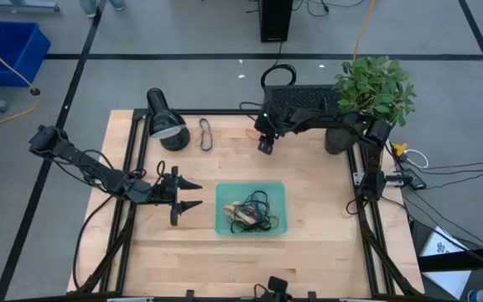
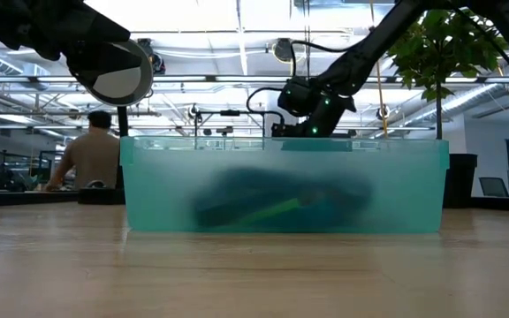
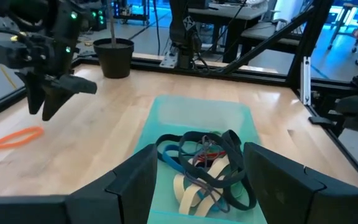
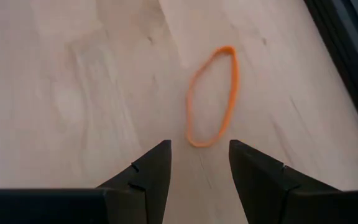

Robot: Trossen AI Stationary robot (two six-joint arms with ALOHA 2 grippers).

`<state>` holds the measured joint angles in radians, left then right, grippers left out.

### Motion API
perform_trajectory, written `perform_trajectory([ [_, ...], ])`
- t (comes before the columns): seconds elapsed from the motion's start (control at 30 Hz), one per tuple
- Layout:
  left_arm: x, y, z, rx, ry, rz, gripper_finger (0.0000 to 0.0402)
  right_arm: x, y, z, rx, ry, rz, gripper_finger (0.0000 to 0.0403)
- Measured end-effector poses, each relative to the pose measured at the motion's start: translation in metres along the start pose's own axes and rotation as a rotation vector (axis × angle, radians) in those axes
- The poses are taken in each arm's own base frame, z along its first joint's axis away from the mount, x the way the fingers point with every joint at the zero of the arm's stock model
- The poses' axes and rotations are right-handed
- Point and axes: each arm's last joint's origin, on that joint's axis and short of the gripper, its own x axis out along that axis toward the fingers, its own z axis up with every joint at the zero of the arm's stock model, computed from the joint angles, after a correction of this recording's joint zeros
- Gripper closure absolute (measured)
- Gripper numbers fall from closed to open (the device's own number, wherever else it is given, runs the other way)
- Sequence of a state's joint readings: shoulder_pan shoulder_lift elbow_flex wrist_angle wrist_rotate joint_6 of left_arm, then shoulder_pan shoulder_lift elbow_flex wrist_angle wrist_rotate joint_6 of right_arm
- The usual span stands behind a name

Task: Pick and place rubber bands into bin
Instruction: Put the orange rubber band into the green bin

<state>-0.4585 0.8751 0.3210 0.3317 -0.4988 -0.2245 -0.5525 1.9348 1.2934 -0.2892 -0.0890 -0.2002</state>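
Observation:
The teal bin (image 1: 221, 193) stands on the wooden table at mid-front and holds several tangled rubber bands (image 1: 251, 211), dark, blue and tan (image 3: 204, 168). An orange rubber band (image 4: 211, 96) lies flat on the table, also seen in the left wrist view (image 3: 17, 137). A dark band (image 1: 205, 134) lies near the far edge. My right gripper (image 4: 199, 163) is open and empty, pointing down above the table just short of the orange band's near end. My left gripper (image 1: 193, 194) is open and empty, level, just left of the bin.
A black lamp (image 1: 164, 122) stands at the far left of the table and a potted plant (image 1: 374, 88) at the far right. A black frame (image 1: 359, 180) edges the table. A person (image 2: 91, 155) sits in the room behind.

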Motion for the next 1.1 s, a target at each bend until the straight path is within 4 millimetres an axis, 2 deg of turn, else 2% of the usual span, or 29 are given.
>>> perform_trajectory([
  [0.23, 0.001, 0.002, 0.000, 0.019, -0.001, 0.010, 0.0156, -0.001, -0.005, 0.022, -0.030, 0.023, 0.021, 0.0248],
  [0.4, 0.003, 0.006, 0.001, 0.002, -0.002, 0.030, 0.0156, 0.001, -0.009, 0.023, -0.043, 0.021, 0.015, 0.0248],
  [0.63, 0.005, 0.010, 0.002, -0.003, -0.002, 0.053, 0.0156, 0.007, -0.014, 0.015, -0.032, 0.071, 0.021, 0.0248],
  [1.1, 0.005, 0.013, 0.000, -0.015, 0.018, 0.054, 0.0156, 0.044, -0.013, -0.001, -0.111, 0.154, 0.061, 0.0248],
])
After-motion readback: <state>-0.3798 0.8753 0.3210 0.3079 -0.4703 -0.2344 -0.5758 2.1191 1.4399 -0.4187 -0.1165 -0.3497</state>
